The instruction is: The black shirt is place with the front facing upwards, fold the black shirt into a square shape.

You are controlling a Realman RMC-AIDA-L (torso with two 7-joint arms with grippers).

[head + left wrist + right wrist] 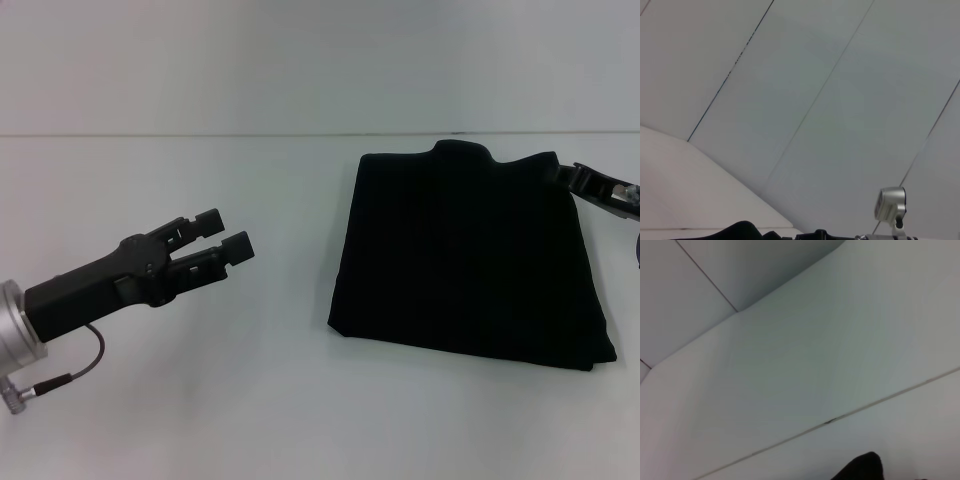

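The black shirt (465, 255) lies folded into a rough square on the white table, right of centre in the head view. No lettering or label shows on it. A small bump of cloth sticks out at its far edge, and a dark bit of cloth shows in the right wrist view (860, 469). My left gripper (225, 235) is open and empty, held above the bare table well left of the shirt. My right gripper (598, 188) is at the shirt's far right corner, mostly cut off by the frame edge.
The white table (250, 400) meets a pale wall along a seam (200, 135) at the back. The left arm's cable (85, 365) hangs near the front left corner.
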